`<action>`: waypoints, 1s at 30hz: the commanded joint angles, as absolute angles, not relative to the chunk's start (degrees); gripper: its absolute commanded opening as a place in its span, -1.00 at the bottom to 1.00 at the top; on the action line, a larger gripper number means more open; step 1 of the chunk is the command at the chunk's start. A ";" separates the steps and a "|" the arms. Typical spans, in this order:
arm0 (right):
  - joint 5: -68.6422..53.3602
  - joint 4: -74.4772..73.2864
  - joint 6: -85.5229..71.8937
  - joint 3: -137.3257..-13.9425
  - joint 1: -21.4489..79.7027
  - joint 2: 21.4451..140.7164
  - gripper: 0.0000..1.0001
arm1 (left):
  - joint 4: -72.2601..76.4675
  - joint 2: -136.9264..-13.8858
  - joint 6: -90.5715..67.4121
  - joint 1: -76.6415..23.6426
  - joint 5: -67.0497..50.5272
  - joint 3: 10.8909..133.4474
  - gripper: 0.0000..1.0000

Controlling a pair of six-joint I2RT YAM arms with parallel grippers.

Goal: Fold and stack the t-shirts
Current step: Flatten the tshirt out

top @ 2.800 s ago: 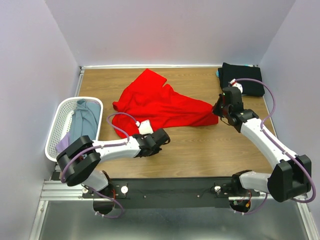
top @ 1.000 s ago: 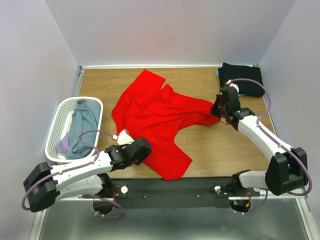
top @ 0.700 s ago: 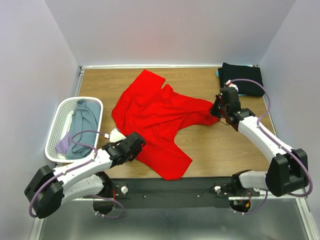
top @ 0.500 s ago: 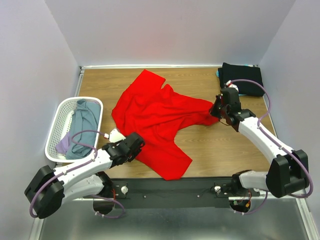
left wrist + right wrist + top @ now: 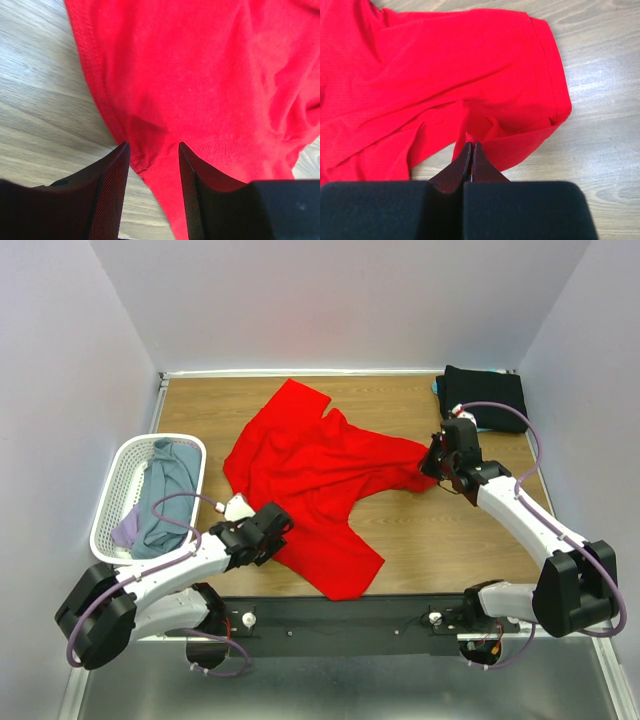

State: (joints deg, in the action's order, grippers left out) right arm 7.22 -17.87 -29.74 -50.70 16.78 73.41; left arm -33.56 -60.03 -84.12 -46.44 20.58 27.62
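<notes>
A bright red t-shirt (image 5: 315, 465) lies crumpled and spread across the middle of the table. My left gripper (image 5: 270, 528) stands open at its near-left edge. In the left wrist view the red t-shirt's hem (image 5: 150, 150) lies between the parted fingers (image 5: 112, 195), and the left gripper (image 5: 152, 152) grips nothing. My right gripper (image 5: 432, 462) is shut on a fold of the shirt's right sleeve (image 5: 520, 110); cloth peeks out at the tips of the right gripper (image 5: 471, 146). A folded black t-shirt (image 5: 487, 397) lies at the back right on a teal one (image 5: 438, 387).
A white mesh basket (image 5: 120, 465) stands at the left edge, holding a grey-blue shirt (image 5: 165, 485) and a lavender one (image 5: 125, 530). Bare wood (image 5: 440, 540) shows between the red shirt and the right arm. Walls close in on three sides.
The shirt's lower part was drawn toward the near edge earlier. Over the last second my left gripper slid slightly left and opened wider; the shirt and right arm stayed still.
</notes>
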 commanded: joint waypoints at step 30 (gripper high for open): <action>7.56 -16.96 -29.79 -49.04 16.88 72.42 -0.99 | -31.91 -69.70 -79.82 -42.56 17.93 29.71 -0.77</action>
